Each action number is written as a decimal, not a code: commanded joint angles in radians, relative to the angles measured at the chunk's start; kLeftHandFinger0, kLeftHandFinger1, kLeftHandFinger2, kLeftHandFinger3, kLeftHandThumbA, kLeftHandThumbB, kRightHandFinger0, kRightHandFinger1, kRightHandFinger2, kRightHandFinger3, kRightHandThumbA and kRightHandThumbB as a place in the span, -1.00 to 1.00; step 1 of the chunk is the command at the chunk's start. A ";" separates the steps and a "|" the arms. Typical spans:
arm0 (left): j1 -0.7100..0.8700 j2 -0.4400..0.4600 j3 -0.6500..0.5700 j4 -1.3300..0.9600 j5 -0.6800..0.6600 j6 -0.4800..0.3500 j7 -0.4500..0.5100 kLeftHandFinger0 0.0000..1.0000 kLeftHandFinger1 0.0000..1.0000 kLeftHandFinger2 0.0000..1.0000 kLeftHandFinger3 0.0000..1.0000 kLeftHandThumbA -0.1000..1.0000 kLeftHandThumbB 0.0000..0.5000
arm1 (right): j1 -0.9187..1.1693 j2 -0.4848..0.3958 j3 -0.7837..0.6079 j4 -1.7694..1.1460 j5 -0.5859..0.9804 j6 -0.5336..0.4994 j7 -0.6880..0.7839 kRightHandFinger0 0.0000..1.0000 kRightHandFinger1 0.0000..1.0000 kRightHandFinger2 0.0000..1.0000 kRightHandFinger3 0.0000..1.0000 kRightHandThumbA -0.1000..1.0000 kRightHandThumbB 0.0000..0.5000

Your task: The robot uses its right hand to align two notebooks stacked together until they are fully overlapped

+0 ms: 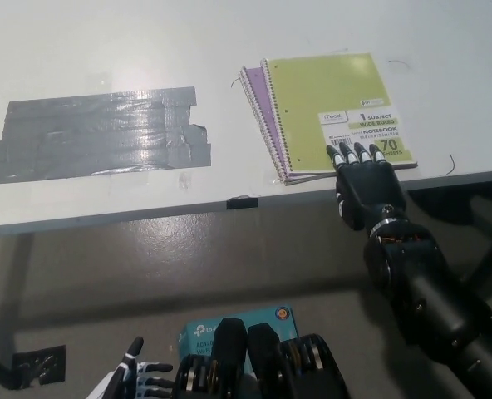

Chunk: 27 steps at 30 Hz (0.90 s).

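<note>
Peeking in at the very bottom left edge, the white left hand (138, 378) rests low with its fingers spread and nothing in them, well below the table. Just right of it on the floor lies a teal box (229, 326), mostly hidden, contents impossible to tell. Moving up, the black right arm comes in from the bottom right, and the right hand (364, 179) reaches over the near edge of the white table (105, 50); its fingers lie flat and slightly apart, fingertips (346, 154) pressing down on the near edge of the green spiral notebook (329, 87), right on its white label, gripping nothing. That green notebook sits on top of a purple notebook (256, 96), and only a narrow purple strip shows along the left side, beside the wire binding, with a thin sliver at the near left corner, so the two are close to overlapped but not fully. Both lie on the right half of the table, close to its front edge. Over on the left half, well apart from the notebooks, a wide patch of grey duct tape (96, 133) is stuck flat to the tabletop.
</note>
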 commanded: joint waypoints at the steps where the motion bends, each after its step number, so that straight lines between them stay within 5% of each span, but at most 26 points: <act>1: -0.004 0.002 -0.003 -0.024 0.009 -0.001 0.006 -0.76 0.34 0.25 0.38 1.00 1.00 | -0.010 0.014 0.041 0.001 0.018 -0.054 0.070 1.00 1.00 1.00 1.00 1.00 0.01; 12: -0.001 0.004 -0.003 -0.030 0.009 0.004 0.002 -0.73 0.35 0.28 0.36 1.00 1.00 | 0.001 -0.003 0.090 0.010 0.010 -0.112 0.030 1.00 1.00 1.00 1.00 1.00 0.12; 27: -0.006 0.001 0.003 -0.016 -0.005 -0.004 -0.003 -0.87 0.07 -0.07 0.24 1.00 1.00 | 0.019 -0.097 0.133 -0.009 -0.019 -0.164 0.026 1.00 1.00 1.00 1.00 1.00 0.03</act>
